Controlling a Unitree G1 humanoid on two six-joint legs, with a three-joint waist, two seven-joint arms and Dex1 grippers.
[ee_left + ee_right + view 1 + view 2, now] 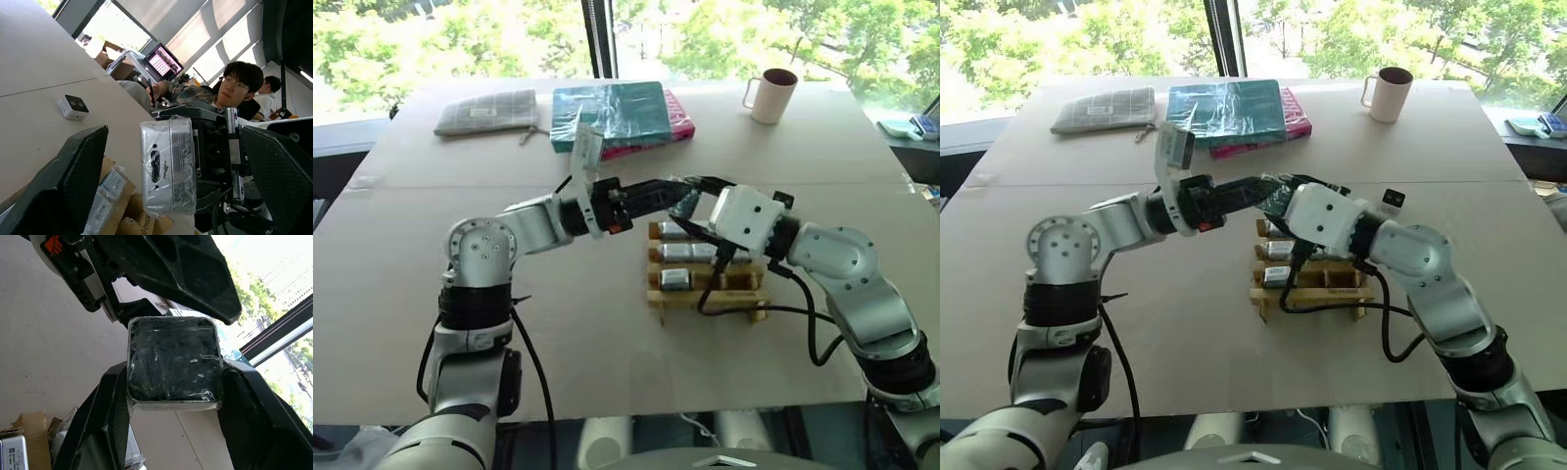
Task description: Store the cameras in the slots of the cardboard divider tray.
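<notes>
- Table [607, 333] covered in tan board carries everything here, seen from above by the head cameras.
- At the far left edge of the table lies a grey checked pouch [487, 111].
- Next along the far edge sits a teal book [612, 113] in shiny wrap, resting on a pink book [677, 127] that peeks out on its right side.
- Left gripper [677, 196] reaches in from the left, pointing toward the right above the middle of the table; its two black fingers [68, 176] stand wide apart, released, on either side of a wrapped camera without pressing on it.
- That camera [168, 171], a silver-grey block in clear film, is clenched between the fingers [102, 416] of the right gripper [171, 396], which comes in from the right and meets the left gripper in mid-air, just above the tray.
- The cardboard divider tray [707, 294] sits on the table near its middle, under both grippers.
- Three more wrapped cameras [677, 255] rest in the tray's left slots, one behind another; the right wrist partly hides the slots further right.
- Small white cube-shaped device [73, 106] lies on the table beyond the tray's far right corner.
- White mug [771, 95] with a dark inside stands near the far right corner.
- In the left wrist view, beyond the table edge, a person in glasses [230, 90] sits near an open laptop [161, 61].
</notes>
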